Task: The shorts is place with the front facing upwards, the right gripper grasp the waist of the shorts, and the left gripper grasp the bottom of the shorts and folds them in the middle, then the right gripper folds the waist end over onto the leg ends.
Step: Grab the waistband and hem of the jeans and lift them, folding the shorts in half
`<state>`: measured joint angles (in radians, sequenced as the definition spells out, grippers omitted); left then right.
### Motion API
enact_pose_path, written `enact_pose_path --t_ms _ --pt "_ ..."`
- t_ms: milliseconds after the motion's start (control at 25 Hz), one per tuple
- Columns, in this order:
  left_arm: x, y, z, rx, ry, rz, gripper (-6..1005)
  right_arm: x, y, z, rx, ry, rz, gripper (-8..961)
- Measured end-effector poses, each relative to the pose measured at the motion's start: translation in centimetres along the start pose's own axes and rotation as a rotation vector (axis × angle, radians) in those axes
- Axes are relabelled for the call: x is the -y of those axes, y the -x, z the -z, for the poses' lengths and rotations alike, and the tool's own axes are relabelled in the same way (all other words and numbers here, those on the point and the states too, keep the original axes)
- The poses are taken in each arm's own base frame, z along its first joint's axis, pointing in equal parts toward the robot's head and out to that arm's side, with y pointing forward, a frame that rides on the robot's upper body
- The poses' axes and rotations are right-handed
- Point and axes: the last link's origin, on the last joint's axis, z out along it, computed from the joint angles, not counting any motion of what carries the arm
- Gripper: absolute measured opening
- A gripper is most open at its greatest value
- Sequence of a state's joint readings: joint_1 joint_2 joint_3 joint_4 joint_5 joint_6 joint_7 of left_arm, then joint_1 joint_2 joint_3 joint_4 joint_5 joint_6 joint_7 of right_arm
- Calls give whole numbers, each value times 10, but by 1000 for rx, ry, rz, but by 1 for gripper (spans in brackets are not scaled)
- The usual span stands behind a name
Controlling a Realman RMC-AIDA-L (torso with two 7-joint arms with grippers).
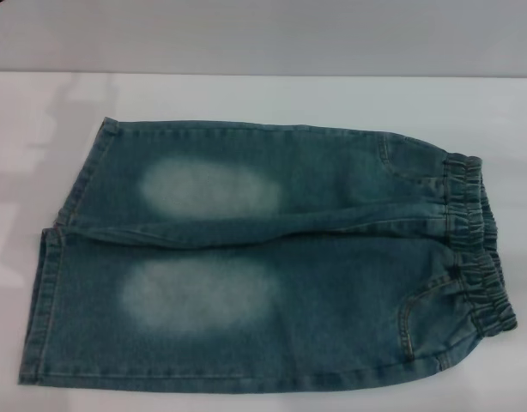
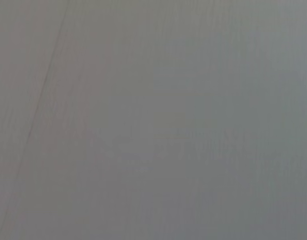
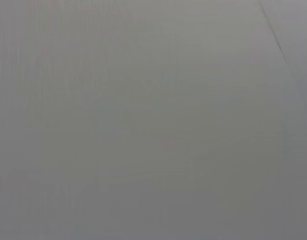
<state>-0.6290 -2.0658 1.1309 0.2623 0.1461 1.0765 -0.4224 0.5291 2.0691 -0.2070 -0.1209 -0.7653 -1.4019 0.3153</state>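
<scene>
Neither the right gripper nor the left gripper shows in any view, so I can't tell whether either is apart or together. Both wrist views show only a plain grey surface with one thin dark line across a corner; no fingers, no cloth.

The faded blue-green denim shorts (image 1: 272,257) lie flat on the white table (image 1: 246,94), front up, unfolded. The puckered elastic waistband (image 1: 474,249) is at the robot's right; the two straight stitched leg hems are at the robot's left, the farther one (image 1: 87,176) a bit further right than the nearer one (image 1: 39,305). Each leg carries a pale oval worn patch: farther (image 1: 210,189), nearer (image 1: 199,294). Curved pocket seams sit just beside the waistband. A crease runs between the legs along the middle.

Step, as I judge it: the very start. Nothing grasped, no fold made.

What the next move calls for:
- right gripper comes in at the waistband, left gripper at the hems, each on its own side, so no crossing.
- both probably pinch the same long edge, so one leg can be laid over the other along the centre crease.
- the waistband is bunched and thick, so it needs a wider opening there than the flat hems do.
- near edge runs close to the bottom of the head view, so a grasp there may be hard to see.
</scene>
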Motion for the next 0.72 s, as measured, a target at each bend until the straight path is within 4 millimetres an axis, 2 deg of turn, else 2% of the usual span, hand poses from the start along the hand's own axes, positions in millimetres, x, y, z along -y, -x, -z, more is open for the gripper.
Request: enact_pose_path --t_ms 160,720 --pt "1 0 0 1 -8 4 575 0 0 0 -1 0 -1 500" --pt "-2 1 -3 19 13 44 685 1 -1 2 -4 -2 -1 500"
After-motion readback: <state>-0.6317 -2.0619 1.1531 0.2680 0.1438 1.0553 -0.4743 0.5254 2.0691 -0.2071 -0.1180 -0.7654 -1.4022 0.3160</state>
